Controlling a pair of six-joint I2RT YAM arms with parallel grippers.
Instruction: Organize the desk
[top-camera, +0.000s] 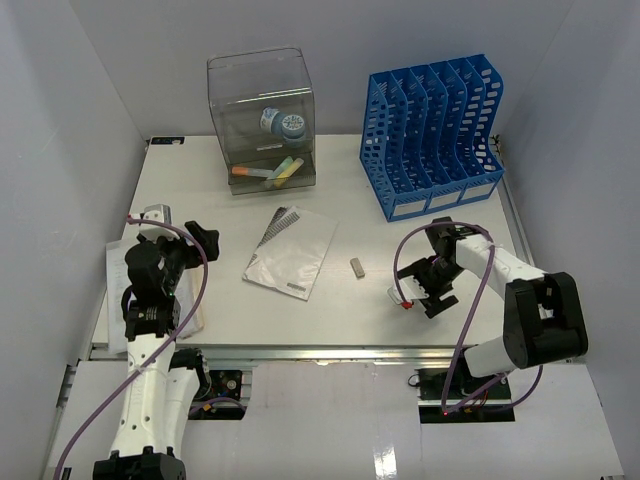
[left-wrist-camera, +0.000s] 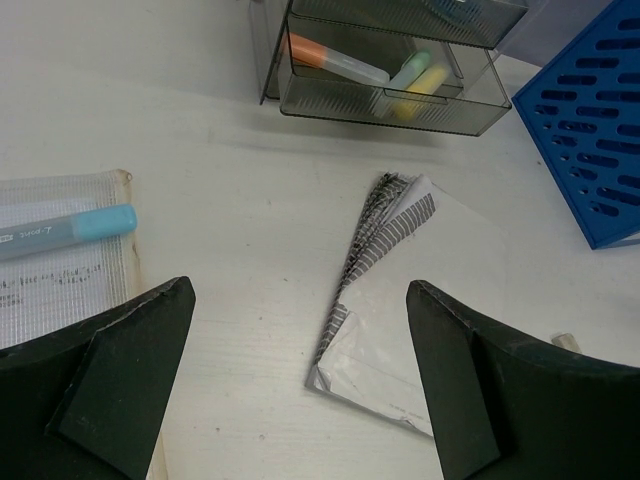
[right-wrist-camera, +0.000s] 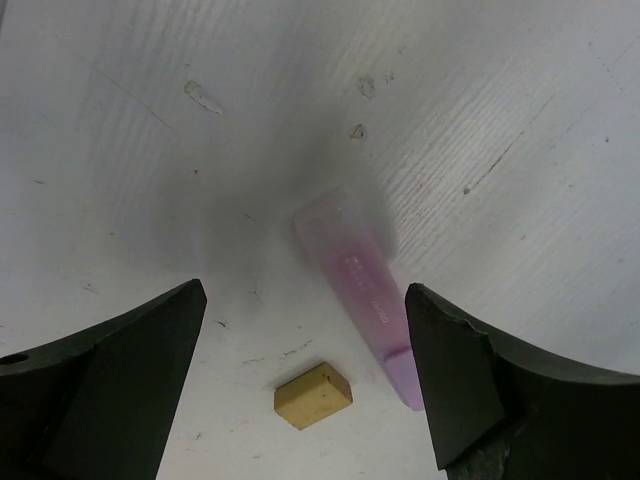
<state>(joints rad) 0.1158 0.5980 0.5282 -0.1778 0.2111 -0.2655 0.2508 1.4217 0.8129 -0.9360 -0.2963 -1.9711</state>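
while only the right arm bends low over the desk (top-camera: 190, 190), left gripper (left-wrist-camera: 300, 290) and right gripper (right-wrist-camera: 300, 292) stand spread.

Just left of the booklet (top-camera: 291, 252) and in front of it the desk (top-camera: 200, 190) lies bare, open for passage. Behind it the drawer box (top-camera: 262, 125) blocks the way; behind and right, the file rack (top-camera: 432, 135). Just right lies a small block (top-camera: 357, 266), farther right a pink marker (right-wrist-camera: 365, 300).
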